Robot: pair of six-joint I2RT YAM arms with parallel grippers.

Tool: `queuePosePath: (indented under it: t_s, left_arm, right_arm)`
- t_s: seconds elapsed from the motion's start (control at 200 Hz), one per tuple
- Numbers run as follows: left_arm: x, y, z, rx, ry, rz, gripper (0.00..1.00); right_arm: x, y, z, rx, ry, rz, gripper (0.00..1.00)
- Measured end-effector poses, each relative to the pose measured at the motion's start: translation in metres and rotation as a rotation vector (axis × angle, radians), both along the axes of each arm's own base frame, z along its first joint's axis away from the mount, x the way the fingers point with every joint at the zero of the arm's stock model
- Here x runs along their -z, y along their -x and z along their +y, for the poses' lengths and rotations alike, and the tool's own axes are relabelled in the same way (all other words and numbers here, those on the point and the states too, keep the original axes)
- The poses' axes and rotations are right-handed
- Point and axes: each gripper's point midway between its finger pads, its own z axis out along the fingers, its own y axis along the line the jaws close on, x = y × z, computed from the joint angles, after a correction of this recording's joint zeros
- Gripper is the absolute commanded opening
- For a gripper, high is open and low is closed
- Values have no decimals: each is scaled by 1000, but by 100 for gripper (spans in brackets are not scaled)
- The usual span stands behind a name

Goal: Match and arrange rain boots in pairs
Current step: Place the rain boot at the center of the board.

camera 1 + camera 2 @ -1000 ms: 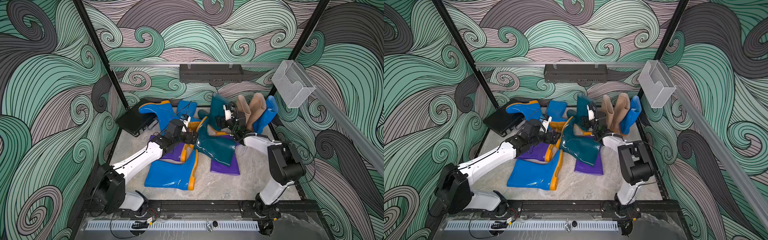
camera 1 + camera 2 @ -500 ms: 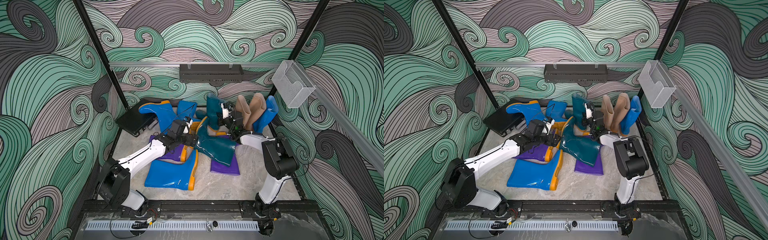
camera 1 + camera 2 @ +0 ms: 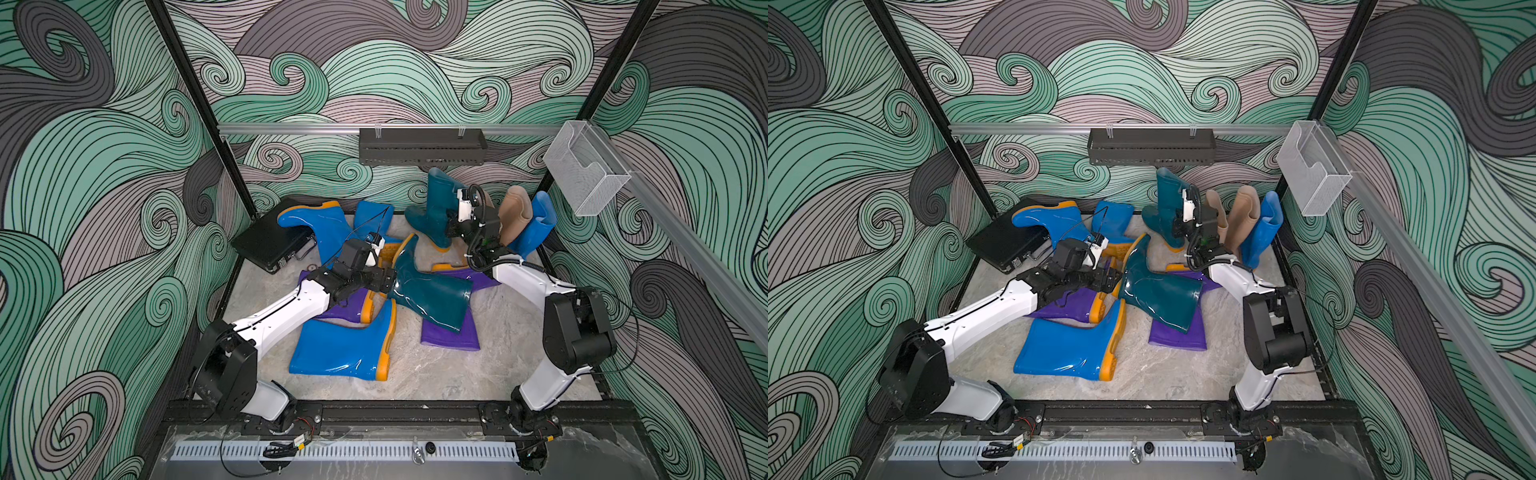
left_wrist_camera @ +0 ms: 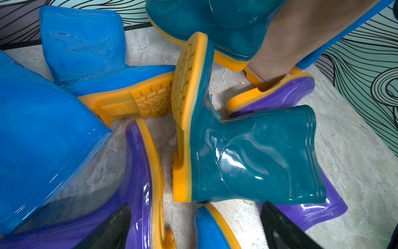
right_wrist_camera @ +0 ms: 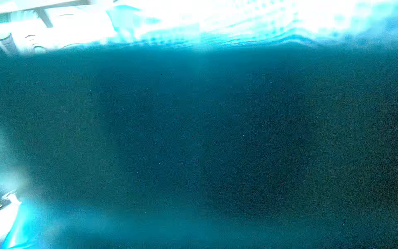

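In both top views an upright dark teal rain boot (image 3: 436, 199) (image 3: 1167, 199) stands at the back, and my right gripper (image 3: 451, 226) (image 3: 1180, 226) is shut on its shaft. That teal wall (image 5: 193, 129) fills the right wrist view. A second dark teal rain boot (image 3: 432, 295) (image 4: 258, 157) lies on its side in the middle. My left gripper (image 3: 390, 282) (image 4: 193, 232) stands open just at its heel and holds nothing. Two beige boots (image 3: 515, 212) and a blue boot (image 3: 538, 224) stand at the back right.
Blue boots lie at the front (image 3: 345, 349) and back left (image 3: 311, 224) (image 3: 374, 216). Purple boots lie under my left arm (image 3: 345, 307) and under the lying teal boot (image 3: 451, 336). A flat black case (image 3: 270, 245) sits at the back left.
My right gripper has shut on the teal boot at the back and raised it upright. My left gripper has stayed at the lying teal boot's heel.
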Motion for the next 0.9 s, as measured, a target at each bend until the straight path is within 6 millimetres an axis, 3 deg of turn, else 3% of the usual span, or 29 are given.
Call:
queuePosePath:
  t_s: [0.29, 0.56, 0.736, 0.866, 0.901]
  left_arm:
    - [5, 2, 1, 0, -6, 9, 95]
    - [4, 2, 0, 6, 0, 11, 95]
    - [4, 3, -1, 11, 6, 16, 95]
    - [4, 4, -1, 12, 7, 18, 96]
    - [4, 4, -1, 12, 7, 19, 96]
  right_arm:
    - [10, -15, -29, 104, -57, 38, 0]
    - [53, -29, -23, 188, -47, 86, 0]
    - [61, -35, -19, 262, -49, 37, 0]
    - [63, -31, -22, 305, -68, 18, 45]
    - [63, -30, -24, 312, -74, 14, 53]
